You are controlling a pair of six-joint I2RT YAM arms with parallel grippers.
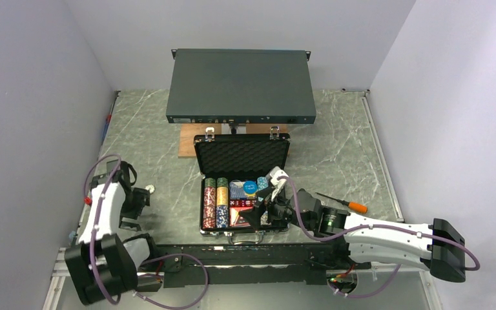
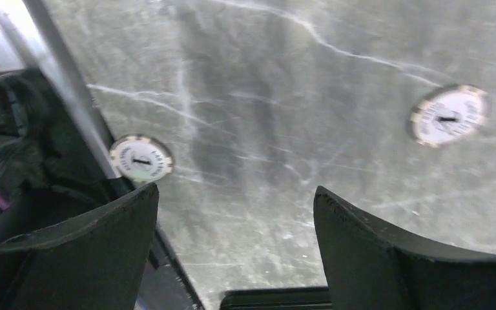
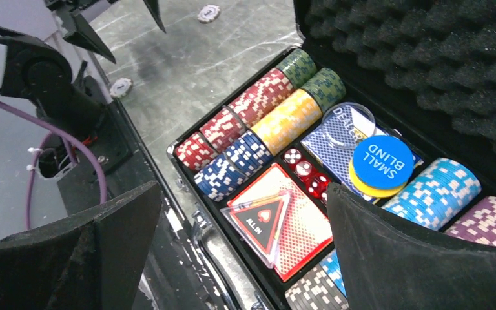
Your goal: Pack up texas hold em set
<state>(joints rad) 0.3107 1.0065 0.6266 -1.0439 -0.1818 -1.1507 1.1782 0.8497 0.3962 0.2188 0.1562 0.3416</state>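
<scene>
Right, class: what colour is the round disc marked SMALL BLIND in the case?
Blue round disc, white lettering; right wrist view shows it best.

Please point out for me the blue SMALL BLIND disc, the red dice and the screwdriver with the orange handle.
blue SMALL BLIND disc (image 3: pixel 382 161), right wrist view, middle of its printed top face.
red dice (image 3: pixel 305 169), right wrist view, top face of the middle die.
screwdriver (image 1: pixel 358 207), top external view, its orange handle.
</scene>
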